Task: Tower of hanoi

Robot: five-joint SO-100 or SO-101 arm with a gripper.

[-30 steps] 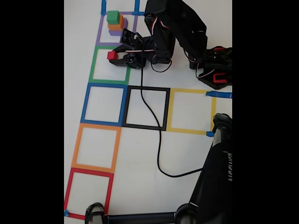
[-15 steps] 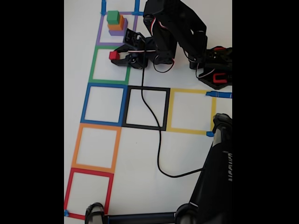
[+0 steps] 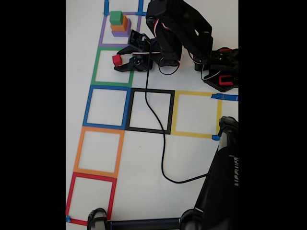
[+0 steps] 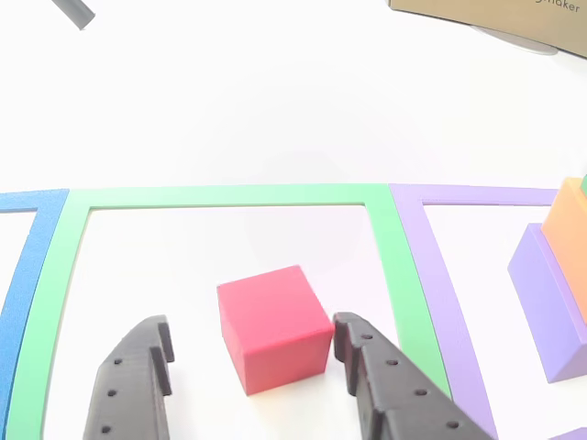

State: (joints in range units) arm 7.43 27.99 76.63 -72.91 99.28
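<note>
Lab bench – taped grid [image 3: 105, 106], robot arm [image 3: 180, 33].

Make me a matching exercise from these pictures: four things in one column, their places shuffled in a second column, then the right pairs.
Things:
1. red cube
2. green cube
3. purple cube
4. orange cube

Places:
A. bottom of the stack in the purple square
B. middle of the stack
C. between the open gripper fingers, inside the green square
D. top of the stack

Pairs: 1-C, 2-D, 3-A, 4-B

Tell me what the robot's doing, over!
Gripper open around red cube in green square. Other cubes stacked in purple square. Nothing in the way.
</note>
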